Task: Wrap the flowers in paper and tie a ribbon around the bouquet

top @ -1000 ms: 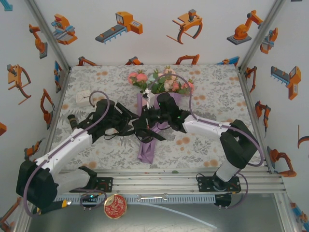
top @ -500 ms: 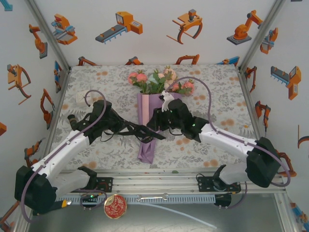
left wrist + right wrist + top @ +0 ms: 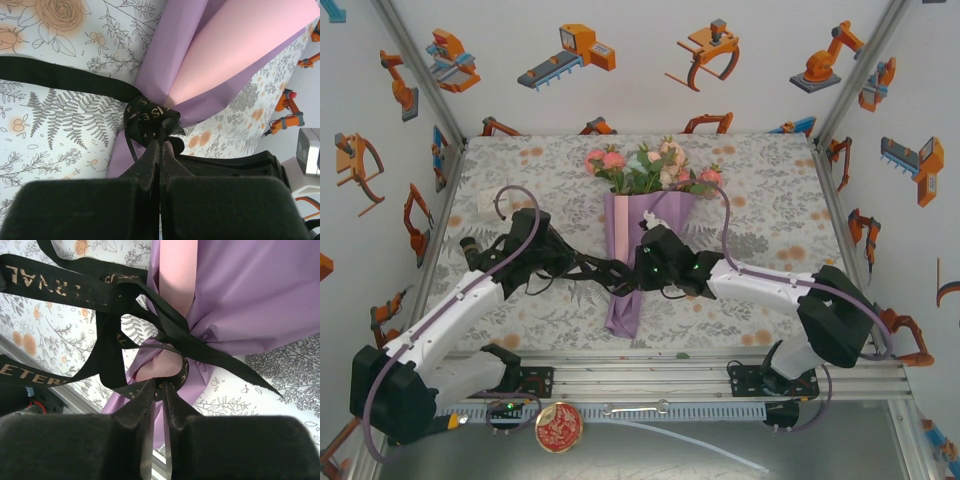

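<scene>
The bouquet [image 3: 632, 255] is lying along the middle of the tabletop [image 3: 780, 190], its narrow tail pointing toward the arm bases. Nearest, the tail of the paper [image 3: 240, 45] is sitting loose below the tie. A sideways tug would probably be dragging the whole light cone across the cloth rather than tightening anything. At the waist, the ribbon [image 3: 100, 287] is looping slack in several strands. By my judgement, pulling the wrong strand is risking an undone or crooked knot, and pulling too hard is risking a crease or tear in the thin sheet. Farther on, where the flowers [image 3: 650, 170] are spreading at the wide end, a loosening tie could be letting the cone spring open and the stems slide out.

The left pincer [image 3: 160, 142] is pressing its fingers together on the ribbon well to the left of the knot, clear of the paper. The right pincer [image 3: 159, 385] is holding its fingers all but together, a thin slit showing, its tips pinching a ribbon loop just beside the gathered waist.
</scene>
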You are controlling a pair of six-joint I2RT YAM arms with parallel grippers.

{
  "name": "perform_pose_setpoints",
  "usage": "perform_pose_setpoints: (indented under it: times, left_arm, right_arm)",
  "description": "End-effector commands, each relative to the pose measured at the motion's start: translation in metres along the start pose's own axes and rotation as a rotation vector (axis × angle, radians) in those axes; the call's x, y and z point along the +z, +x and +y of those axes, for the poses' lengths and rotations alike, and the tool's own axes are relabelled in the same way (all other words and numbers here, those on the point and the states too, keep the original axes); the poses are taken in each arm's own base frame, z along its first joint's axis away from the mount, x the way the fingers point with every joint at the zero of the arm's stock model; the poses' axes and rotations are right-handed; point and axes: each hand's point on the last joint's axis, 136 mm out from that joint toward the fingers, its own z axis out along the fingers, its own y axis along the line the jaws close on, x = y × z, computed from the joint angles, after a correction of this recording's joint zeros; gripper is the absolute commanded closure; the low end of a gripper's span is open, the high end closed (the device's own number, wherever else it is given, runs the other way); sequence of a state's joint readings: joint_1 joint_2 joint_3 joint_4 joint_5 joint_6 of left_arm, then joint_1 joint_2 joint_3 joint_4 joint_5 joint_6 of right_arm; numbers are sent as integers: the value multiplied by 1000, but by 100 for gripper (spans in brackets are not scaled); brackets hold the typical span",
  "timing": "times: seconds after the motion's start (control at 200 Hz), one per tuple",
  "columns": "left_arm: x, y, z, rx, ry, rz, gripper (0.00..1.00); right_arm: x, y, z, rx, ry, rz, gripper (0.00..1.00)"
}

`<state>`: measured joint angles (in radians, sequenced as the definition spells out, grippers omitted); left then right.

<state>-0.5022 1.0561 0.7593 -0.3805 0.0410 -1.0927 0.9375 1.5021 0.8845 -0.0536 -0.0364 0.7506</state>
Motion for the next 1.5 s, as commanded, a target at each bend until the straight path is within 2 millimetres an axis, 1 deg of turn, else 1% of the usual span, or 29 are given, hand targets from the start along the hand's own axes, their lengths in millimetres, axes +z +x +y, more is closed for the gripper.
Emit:
perform_pose_setpoints:
  times: [0.0, 0.055, 0.1, 0.19, 0.225, 0.305, 0.325, 0.355, 0.37, 0.395, 0.431, 0.511, 0.551, 0.621, 0.706, 0.811, 0.906, 0.971, 1.026, 1.086, 1.151, 1.201, 1.277, 1.332, 1.387, 1.497]
  left_arm:
    - [-15, -14, 1, 27, -6, -50, 100]
    - [-18, -17, 2, 20, 4, -59, 100]
    - [-19, -19, 1, 20, 15, -62, 100]
    - [-19, -18, -3, 57, 37, -54, 100]
    - [-19, -18, -1, 72, 28, -53, 100]
    - [-19, -19, 3, 79, 10, -56, 100]
    - [-19, -18, 3, 79, 11, -54, 100]
    - [-18, -17, 3, 79, 18, -50, 100]
    - [-18, -17, 2, 77, 23, -48, 100]
    - [-17, -16, 1, 78, 31, -43, 100]
    - [-16, -15, -1, 75, 40, -38, 100]
    - [-14, -14, -3, 74, 47, -28, 100]
    - [-14, -14, -3, 73, 48, -28, 100]
    - [-14, -14, -3, 66, 50, -32, 100]
    - [-12, -13, -1, 55, 48, -30, 100]
    - [-6, -14, 7, 54, 18, -34, 100]
    - [0, -18, 15, 72, -15, -60, 100]
    - [4, -21, 17, 80, -25, -79, 100]
    - [7, -25, 18, 86, -29, -94, 100]
    - [10, -29, 19, 84, -40, -110, 100]
    - [12, -33, 19, 80, -43, -123, 100]
    - [14, -35, 19, 80, -45, -128, 100]
    - [16, -37, 20, 81, -42, -136, 100]
    - [18, -38, 18, 86, -35, -135, 100]
    - [19, -37, 20, 87, -39, -128, 100]
    - [23, -35, 26, 77, -51, -115, 100]
  right_arm:
    - [-8, -18, 15, -3, -43, -59, 92]
    - [-9, -17, 15, -15, -36, -54, 94]
    - [-10, -16, 15, -22, -36, -49, 100]
    - [-11, -18, 18, -41, -56, -62, 100]
    - [-13, -21, 20, -57, -60, -66, 100]
    - [-16, -21, 16, -65, -22, -54, 100]
    - [-16, -21, 13, -62, -4, -49, 91]
    - [-17, -20, 8, -48, 27, -45, 72]
    - [-18, -20, 5, -39, 41, -45, 65]
    - [-19, -20, 1, -27, 60, -47, 55]
    - [-19, -20, -2, -15, 72, -55, 49]
    - [-15, -19, -3, -6, 70, -59, 44]
    - [-11, -19, 1, -6, 56, -51, 43]
    - [-4, -20, 13, -6, 10, -30, 43]
    - [-1, -22, 29, -44, -35, -31, 47]
    - [-10, -29, 42, -127, -21, -80, 57]
    - [-21, -33, 60, -142, -31, -125, 63]
    - [-19, -27, 77, -122, -51, -135, 64]
    - [-13, -19, 87, -89, -46, -129, 66]
    - [0, -7, 90, -52, -17, -105, 67]
    - [12, 1, 95, -42, -4, -62, 67]
    - [19, 8, 91, -36, 33, -28, 63]
    - [30, 14, 92, -41, 48, 14, 56]
    - [39, 19, 89, -65, 81, 40, 55]
    - [49, 27, 81, -82, 128, 82, 54]
    - [58, 39, 71, -147, 197, 125, 49]
